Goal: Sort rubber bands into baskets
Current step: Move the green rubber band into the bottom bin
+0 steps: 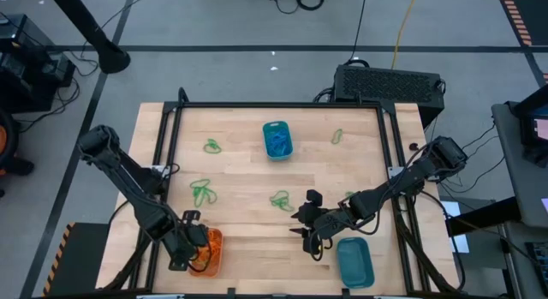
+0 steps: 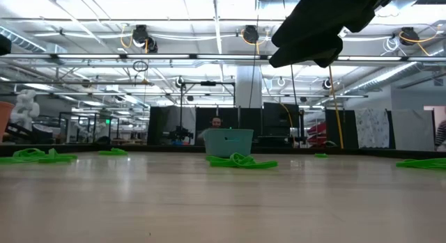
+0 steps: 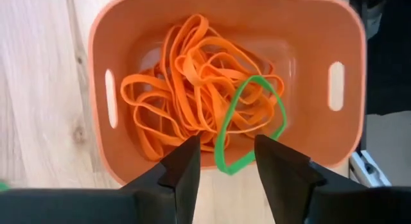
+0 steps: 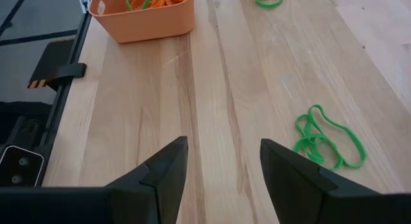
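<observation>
A green rubber band (image 3: 249, 121) lay on the orange bands in the orange basket (image 3: 350, 131) at frame centre, below the left claw (image 3: 225, 161), fingers apart; best lift straight up.

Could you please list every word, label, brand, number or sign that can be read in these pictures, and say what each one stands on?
None can be read.
The orange basket, the teal baskets and the rubber bands show no print.
The black box behind the table shows no legible label.
The lit screen at the right edge is too small to read.
</observation>
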`<state>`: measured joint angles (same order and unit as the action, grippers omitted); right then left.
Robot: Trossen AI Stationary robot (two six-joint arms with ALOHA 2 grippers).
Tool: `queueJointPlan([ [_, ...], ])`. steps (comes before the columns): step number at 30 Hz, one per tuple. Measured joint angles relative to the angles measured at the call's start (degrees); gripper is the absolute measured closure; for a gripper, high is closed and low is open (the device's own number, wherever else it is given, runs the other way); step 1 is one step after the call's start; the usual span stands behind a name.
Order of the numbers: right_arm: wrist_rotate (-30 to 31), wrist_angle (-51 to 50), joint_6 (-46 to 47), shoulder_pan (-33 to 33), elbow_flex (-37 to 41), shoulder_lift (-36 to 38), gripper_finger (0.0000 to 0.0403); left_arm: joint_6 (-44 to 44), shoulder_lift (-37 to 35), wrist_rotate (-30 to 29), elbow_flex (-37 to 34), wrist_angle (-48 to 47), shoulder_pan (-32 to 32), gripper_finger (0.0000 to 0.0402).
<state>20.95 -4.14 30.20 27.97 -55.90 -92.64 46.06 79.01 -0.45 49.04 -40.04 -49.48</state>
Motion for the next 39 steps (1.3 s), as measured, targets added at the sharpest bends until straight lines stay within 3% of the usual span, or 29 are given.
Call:
queueJointPlan([
  [19,-0.02,0.00,0.00,0.00,0.00,0.00,0.0216,-3.56,4.82,5.35,0.00,0.07,-0.17,0.0251],
  [22,-0.02,0.00,0.00,0.00,0.00,0.00,0.0216,-4.94,4.83,5.51,0.00,0.12,-0.17,0.0276],
  [29,-0.02,0.00,-0.02,0.00,0.00,0.00,0.0216,-6.31,4.83,4.77,0.00,0.12,0.09,0.0385],
  [39,-0.04,0.02,0.00,0.00,0.00,0.00,0.0216,-6.05,2.96,5.99,2.77,-0.12,1.72,0.0397],
])
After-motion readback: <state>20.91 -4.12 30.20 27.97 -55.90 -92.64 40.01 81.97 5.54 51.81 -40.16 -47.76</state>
